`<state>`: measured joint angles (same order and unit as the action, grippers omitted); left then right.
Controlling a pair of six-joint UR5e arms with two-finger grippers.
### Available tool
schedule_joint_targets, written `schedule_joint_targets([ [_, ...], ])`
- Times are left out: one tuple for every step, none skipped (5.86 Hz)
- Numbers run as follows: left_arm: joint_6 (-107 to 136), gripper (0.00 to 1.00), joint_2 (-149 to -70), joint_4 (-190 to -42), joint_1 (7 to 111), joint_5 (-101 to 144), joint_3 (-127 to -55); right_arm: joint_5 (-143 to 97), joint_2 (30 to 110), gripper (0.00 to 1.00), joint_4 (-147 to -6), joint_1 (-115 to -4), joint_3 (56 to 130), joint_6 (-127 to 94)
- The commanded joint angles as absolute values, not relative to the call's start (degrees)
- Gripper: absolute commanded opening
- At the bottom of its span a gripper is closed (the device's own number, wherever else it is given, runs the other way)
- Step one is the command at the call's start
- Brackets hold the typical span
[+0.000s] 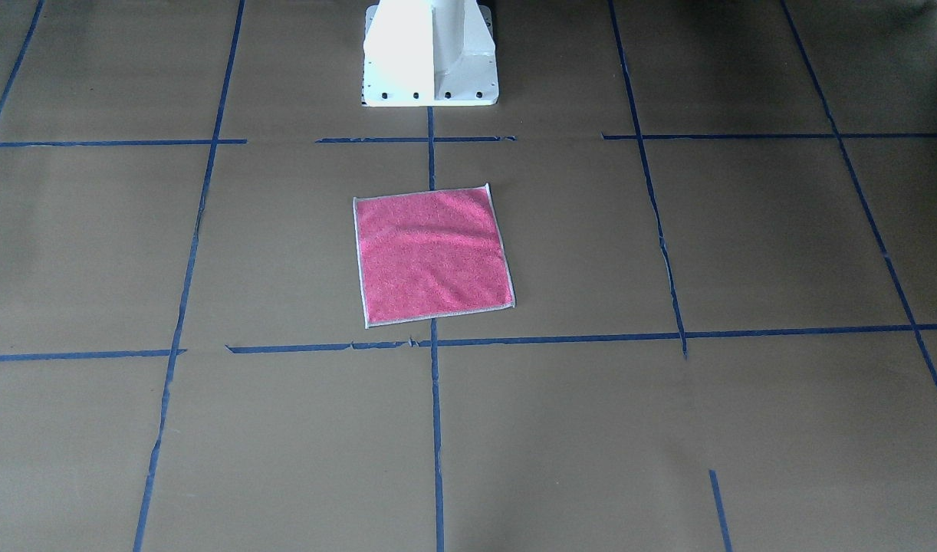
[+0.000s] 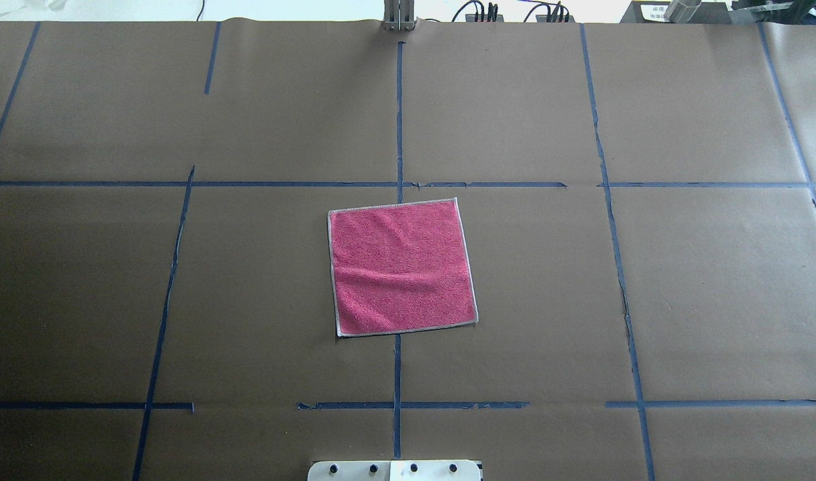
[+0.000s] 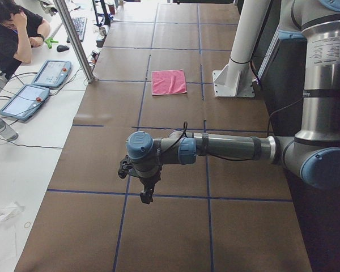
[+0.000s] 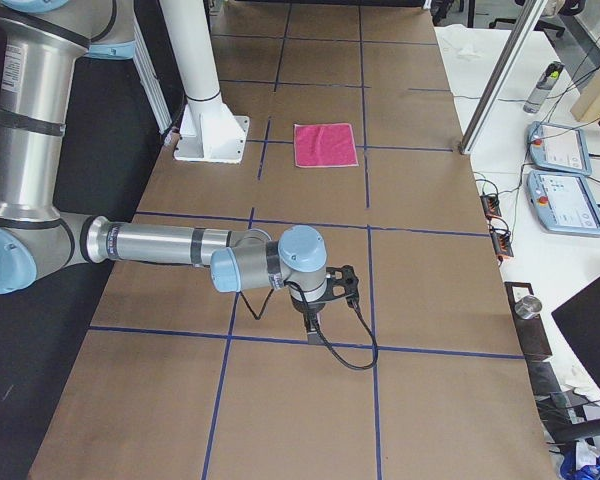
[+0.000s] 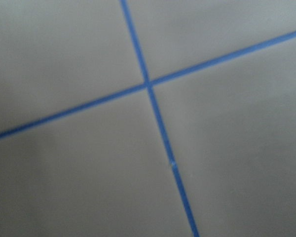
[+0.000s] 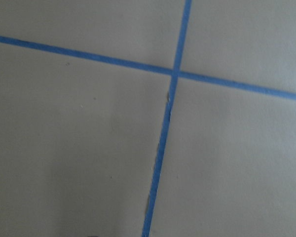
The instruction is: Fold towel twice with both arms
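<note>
Brown paper (image 2: 702,287) covers the whole table, and blue tape (image 2: 398,120) cuts it into big boxes. We see the towel (image 2: 401,267) lying flat in the middle, pink side up, just in front of the white base (image 1: 430,54). It sits over the middle tape line and is turned a little crooked.

We think the towel is soft, light and floppy. It looks fluffy, like a washcloth, with a thin pale sewn edge all the way round. It is square, and a few low wrinkles run across it. We think it will bend and sag when we lift it, and it will not break. The sewn corners look like the best places to pinch, since the edge there is a bit firmer. We would take two corners on one side, one for each arm, and carry them over to the other side.

Our left arm (image 3: 226,147) reaches out low over the table, well apart from the towel. Our left gripper (image 3: 145,195) points down over a tape cross, and we cannot tell if its fingers are apart or together. Our right arm (image 4: 170,243) does the same at the other end. Our right gripper (image 4: 310,322) points down too, and we cannot tell about its fingers either. Neither holds anything that we can see.
</note>
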<state>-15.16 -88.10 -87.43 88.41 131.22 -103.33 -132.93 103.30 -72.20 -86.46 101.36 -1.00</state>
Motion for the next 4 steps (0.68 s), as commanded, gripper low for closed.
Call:
schedule_joint_targets([
  [-14.94,1.00,-88.42,-103.07,88.16,131.31,-104.60,-134.03,102.75,1.00,-60.25,-82.82,101.51,-1.40],
  [-13.64,1.00,-90.25,-107.27,87.11,131.57,-103.81,-135.60,99.79,1.00,-59.94,-80.97,101.60,-3.93],
  [-0.92,1.00,-91.13,-107.66,85.53,135.92,-104.50,-136.75,97.06,1.00,-60.20,-78.25,102.73,-7.78],
  [4.43,1.00,-91.66,-112.19,81.86,138.75,-105.02,-135.71,95.03,1.00,-59.77,-74.05,103.61,-18.70],
])
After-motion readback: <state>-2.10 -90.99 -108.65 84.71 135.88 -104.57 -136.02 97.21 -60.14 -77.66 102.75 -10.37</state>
